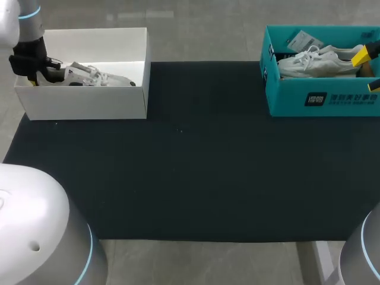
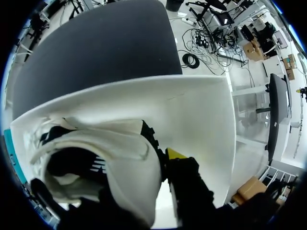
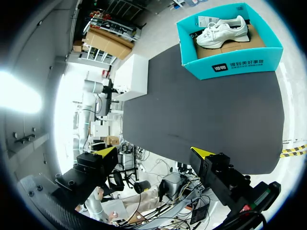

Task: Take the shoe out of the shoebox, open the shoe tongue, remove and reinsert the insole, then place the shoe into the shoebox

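Observation:
A white and grey shoe (image 1: 98, 76) lies inside the white shoebox (image 1: 89, 107) at the table's far left. My left gripper (image 1: 35, 74) is at the box's left end, down at the shoe's heel. In the left wrist view the shoe's heel collar (image 2: 115, 153) is clamped by my left gripper (image 2: 158, 167); one yellow fingertip (image 2: 175, 153) presses its outside, while the other finger is hidden inside the shoe. My right gripper (image 1: 368, 70) hangs high at the far right, open and holding nothing, its fingers (image 3: 108, 152) wide apart.
A teal shoebox (image 1: 320, 98) at the far right holds a white laced shoe (image 1: 314, 62) and a tag; the teal shoebox (image 3: 230, 67) lies well ahead of the right gripper. A dark mat (image 1: 190, 178) covers the table between the boxes.

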Robot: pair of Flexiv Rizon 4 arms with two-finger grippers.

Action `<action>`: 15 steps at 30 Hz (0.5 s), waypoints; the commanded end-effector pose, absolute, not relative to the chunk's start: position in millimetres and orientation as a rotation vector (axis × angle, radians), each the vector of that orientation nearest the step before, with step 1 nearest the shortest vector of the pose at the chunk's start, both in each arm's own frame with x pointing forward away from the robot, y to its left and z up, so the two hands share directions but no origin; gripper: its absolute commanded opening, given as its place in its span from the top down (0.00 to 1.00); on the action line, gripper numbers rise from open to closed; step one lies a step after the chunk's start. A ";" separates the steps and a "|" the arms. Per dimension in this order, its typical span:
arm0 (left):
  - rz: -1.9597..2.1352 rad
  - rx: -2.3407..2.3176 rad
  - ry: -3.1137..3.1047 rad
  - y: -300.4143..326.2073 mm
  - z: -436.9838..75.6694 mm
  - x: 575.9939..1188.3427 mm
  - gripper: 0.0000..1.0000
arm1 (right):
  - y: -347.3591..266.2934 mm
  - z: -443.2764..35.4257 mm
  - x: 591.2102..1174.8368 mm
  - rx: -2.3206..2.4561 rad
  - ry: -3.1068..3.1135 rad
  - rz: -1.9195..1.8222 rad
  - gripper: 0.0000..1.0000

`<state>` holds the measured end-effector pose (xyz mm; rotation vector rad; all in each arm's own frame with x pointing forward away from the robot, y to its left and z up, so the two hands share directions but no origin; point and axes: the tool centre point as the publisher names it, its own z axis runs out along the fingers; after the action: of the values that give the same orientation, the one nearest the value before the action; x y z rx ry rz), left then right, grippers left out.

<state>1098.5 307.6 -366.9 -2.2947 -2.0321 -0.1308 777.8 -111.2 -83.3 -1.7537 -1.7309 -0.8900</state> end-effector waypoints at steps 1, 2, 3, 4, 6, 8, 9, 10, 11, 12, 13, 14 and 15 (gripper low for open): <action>-0.119 -2.291 -2.028 310.3 -374.3 1104.2 1.00 | -111.1 -83.8 778.6 -1.755 -1.732 -0.887 0.00; -0.124 -2.290 -2.020 310.1 -376.6 1104.2 1.00 | -111.1 -83.8 778.6 -1.755 -1.732 -0.887 0.00; -0.124 -2.290 -2.019 309.8 -378.5 1104.1 1.00 | -111.1 -83.8 778.6 -1.755 -1.732 -0.887 0.00; -0.135 -2.290 -2.008 309.6 -380.1 1103.9 1.00 | -111.1 -83.8 778.6 -1.755 -1.732 -0.887 0.00; -0.134 -2.286 -2.004 309.0 -386.1 1103.3 1.00 | -111.1 -83.8 778.6 -1.755 -1.732 -0.887 0.00; -0.125 -2.275 -1.998 309.5 -391.6 1103.5 1.00 | -111.1 -83.8 778.6 -1.755 -1.732 -0.887 0.00; -0.122 -2.267 -1.991 309.8 -394.6 1103.4 1.00 | -111.1 -83.8 778.6 -1.755 -1.732 -0.887 0.00; -0.116 -2.269 -1.982 309.9 -396.4 1103.3 1.00 | -111.1 -83.8 778.6 -1.755 -1.732 -0.887 0.00; -0.112 -2.269 -1.977 309.9 -399.7 1103.2 1.00 | -111.1 -83.8 778.6 -1.755 -1.732 -0.887 0.00; -0.099 -2.273 -1.965 310.0 -401.7 1103.1 1.00 | -111.1 -83.8 778.6 -1.755 -1.732 -0.887 0.00; -0.098 -2.276 -1.959 309.9 -403.4 1102.9 1.00 | -111.1 -83.8 778.6 -1.755 -1.732 -0.887 0.00; -0.098 -2.272 -1.958 309.9 -404.4 1102.8 1.00 | -111.1 -83.8 778.6 -1.755 -1.732 -0.887 0.00; -0.091 -2.272 -1.955 310.2 -405.2 1102.6 1.00 | -111.1 -83.8 778.6 -1.755 -1.732 -0.887 0.00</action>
<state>1094.1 309.8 -400.3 -2.2799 -1.9641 -0.1119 777.8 -111.2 -83.3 -1.7537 -1.7309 -0.8900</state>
